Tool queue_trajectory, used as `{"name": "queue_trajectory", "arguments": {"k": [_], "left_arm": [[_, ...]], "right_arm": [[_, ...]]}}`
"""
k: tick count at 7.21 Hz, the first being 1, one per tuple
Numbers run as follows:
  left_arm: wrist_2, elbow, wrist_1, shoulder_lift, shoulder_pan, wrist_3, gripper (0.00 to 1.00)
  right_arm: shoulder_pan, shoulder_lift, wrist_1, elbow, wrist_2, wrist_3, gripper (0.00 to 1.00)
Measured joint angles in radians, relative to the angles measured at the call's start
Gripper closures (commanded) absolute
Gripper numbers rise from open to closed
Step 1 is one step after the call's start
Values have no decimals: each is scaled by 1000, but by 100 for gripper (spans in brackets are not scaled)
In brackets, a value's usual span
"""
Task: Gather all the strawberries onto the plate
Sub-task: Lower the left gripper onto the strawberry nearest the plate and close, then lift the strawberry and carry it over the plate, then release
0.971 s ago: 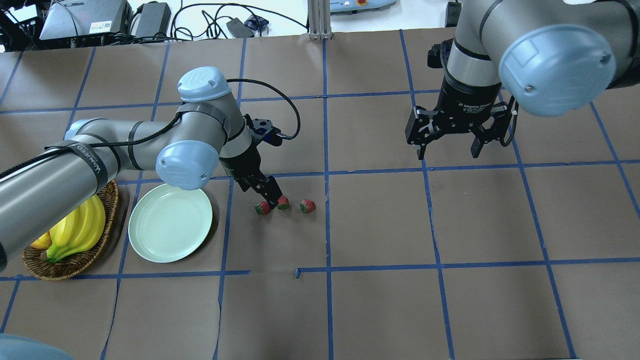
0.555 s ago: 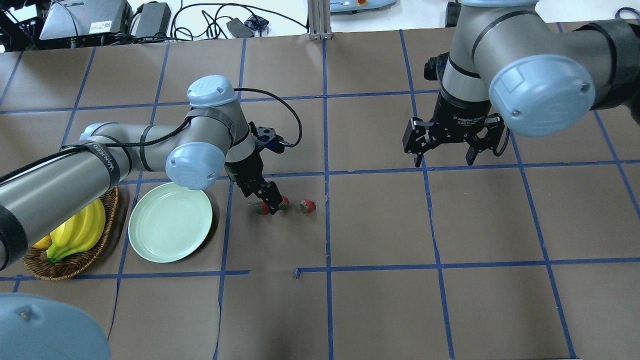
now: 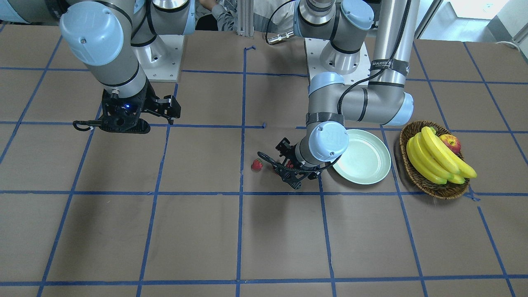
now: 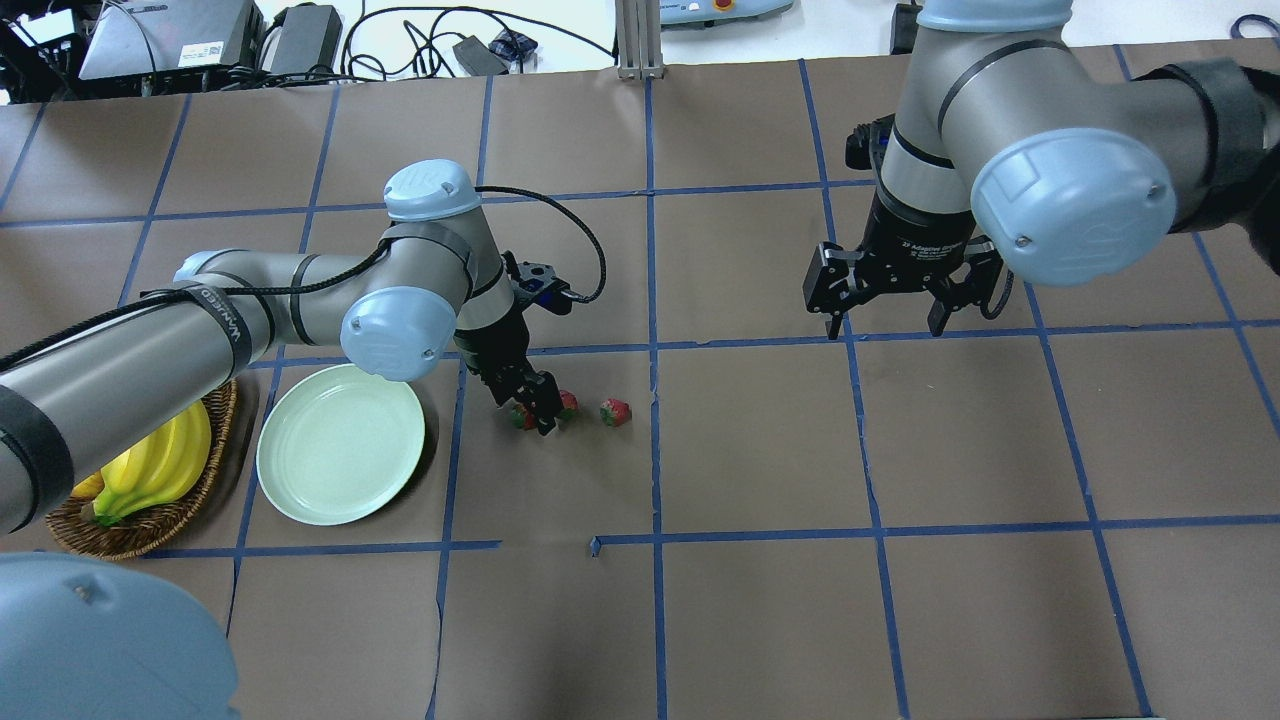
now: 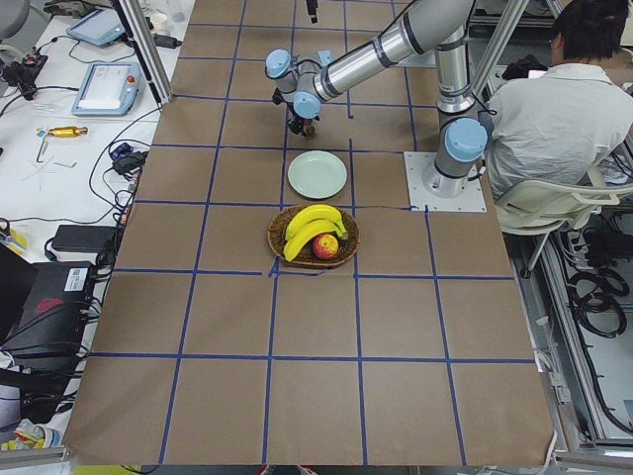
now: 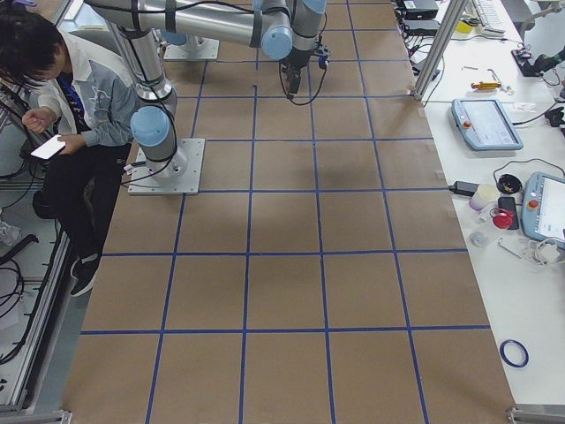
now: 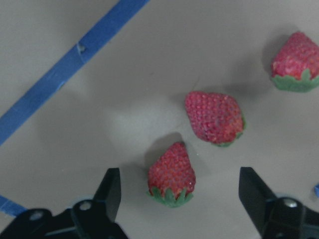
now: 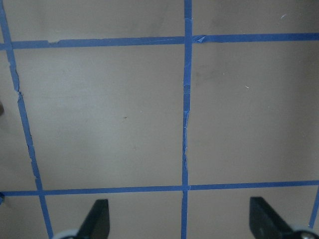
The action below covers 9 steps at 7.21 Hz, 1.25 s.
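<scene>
Left pincer [image 7: 180,185] stands wide open, straddling one strawberry [image 7: 171,173] without touching.

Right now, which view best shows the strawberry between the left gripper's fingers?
Left wrist view: the strawberry lies whole inside the open left gripper. The gripper partly hides it overhead and front-facing; side views are too distant.

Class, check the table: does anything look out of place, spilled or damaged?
Three strawberries lie loose on the brown paper beside the empty plate, not on it. The blue tape is cracked and ragged in places. Nothing is spilled.
</scene>
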<state>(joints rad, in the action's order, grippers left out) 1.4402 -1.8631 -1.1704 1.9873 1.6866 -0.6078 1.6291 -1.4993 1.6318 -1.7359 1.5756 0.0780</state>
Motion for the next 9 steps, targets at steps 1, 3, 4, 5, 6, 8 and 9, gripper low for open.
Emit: {"name": "queue_trajectory", "arguments": {"k": [1,3,4,5,6,8,9], "left_arm": [[0,-1,0,0,0,0,71],[7,0,0,1,1,2,100],[20,1,0,0,1,3,100],[36,5,0,-4,1,4,100],[62,22,-7,-17,0,4,100],[126,87,-89,-66,-30,3,100],[157,109,-143,-94,-80,-9,100]], "right_arm": [[0,2,2,0,0,0,0],[0,3,6,-1,-1,0,0],[0,4,7,-1,-1,-1,0],[0,4,8,-1,-1,-2,0],[-1,4,8,-1,0,-4,0],[-1,4,9,0,2,-5,0],[-1,4,10,1,2,-5,0]]}}
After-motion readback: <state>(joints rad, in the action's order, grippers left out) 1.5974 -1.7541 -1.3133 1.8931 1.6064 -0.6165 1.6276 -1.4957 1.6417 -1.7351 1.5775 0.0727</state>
